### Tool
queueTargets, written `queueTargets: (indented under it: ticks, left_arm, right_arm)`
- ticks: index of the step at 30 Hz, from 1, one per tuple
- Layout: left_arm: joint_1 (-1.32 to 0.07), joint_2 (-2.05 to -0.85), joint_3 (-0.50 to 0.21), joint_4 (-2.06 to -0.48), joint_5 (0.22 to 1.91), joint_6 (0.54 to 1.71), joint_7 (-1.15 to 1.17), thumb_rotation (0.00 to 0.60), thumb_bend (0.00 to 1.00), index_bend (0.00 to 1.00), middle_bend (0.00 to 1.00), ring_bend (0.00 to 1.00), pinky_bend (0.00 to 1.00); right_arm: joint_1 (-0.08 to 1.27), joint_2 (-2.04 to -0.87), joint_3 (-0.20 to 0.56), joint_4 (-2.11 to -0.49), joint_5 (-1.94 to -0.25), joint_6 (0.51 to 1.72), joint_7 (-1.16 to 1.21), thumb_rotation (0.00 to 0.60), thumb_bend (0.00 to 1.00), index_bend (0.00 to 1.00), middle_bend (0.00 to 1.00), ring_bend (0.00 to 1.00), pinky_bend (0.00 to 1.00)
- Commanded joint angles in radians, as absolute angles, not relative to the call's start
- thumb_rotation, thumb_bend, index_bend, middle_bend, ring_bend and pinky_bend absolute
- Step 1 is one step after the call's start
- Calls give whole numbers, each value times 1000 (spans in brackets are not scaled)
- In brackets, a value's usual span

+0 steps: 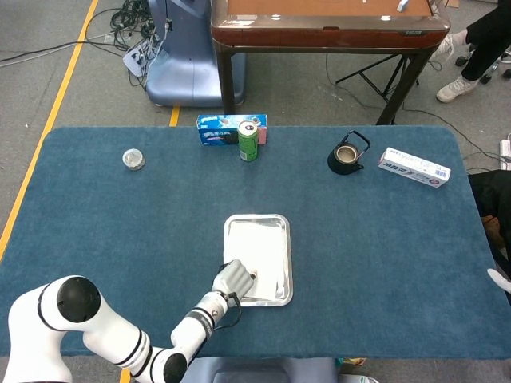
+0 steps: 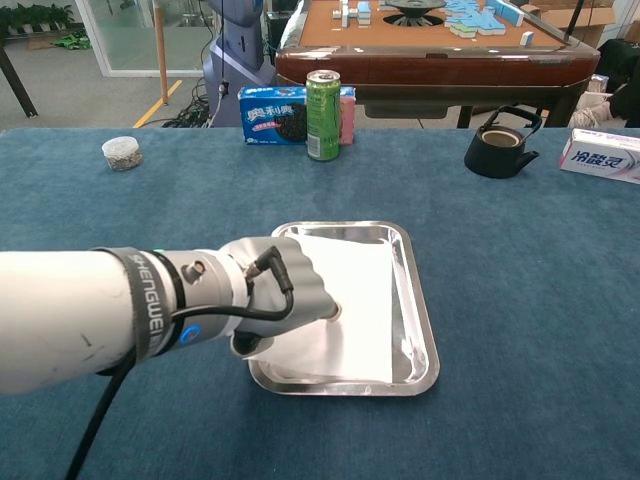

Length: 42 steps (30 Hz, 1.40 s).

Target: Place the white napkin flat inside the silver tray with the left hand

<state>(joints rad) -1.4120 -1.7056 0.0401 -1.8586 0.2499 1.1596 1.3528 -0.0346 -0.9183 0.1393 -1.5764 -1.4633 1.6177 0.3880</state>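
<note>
Napkin, white, lies spread inside the tray and covers most of its floor; its left edge appears to lie over the rim by the hand. The tray is silver, rectangular with rounded corners, and sits near the middle of a blue table, closer to the robot's edge.

The left hand rests over the tray's near left corner, knuckles up, with its fingers curled down onto the napkin. The fingertips press on the cloth, but whether they pinch it or only touch it cannot be told. In the head view the same hand sits at the tray's lower left corner, on the end of a white arm with a black cable at the wrist. The right hand is not visible in either view.

Along the far side of the table stand a green can and, just behind it, a blue biscuit box. A small round jar sits far left, well apart from the rest. A black kettle stands to the right, and a white and blue box lies near the right edge. Beyond the table is a brown game table with tiles on top.
</note>
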Motion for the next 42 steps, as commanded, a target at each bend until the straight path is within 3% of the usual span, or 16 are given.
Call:
queueTargets:
  ticks: [1, 42]
  left_arm:
    - [-1413, -1712, 42, -1859, 252, 1161, 1353, 600, 491, 125, 1000, 940, 1000]
    - [-1450, -1760, 7, -1777, 196, 1137, 1368, 600, 491, 121, 1000, 940, 1000]
  right_arm:
    - [-37, -921, 139, -1569, -1460, 1618, 392, 600, 73, 261, 251, 168, 265]
    - [-52, -932, 156, -1548, -1450, 1647, 437, 600, 73, 261, 252, 168, 265]
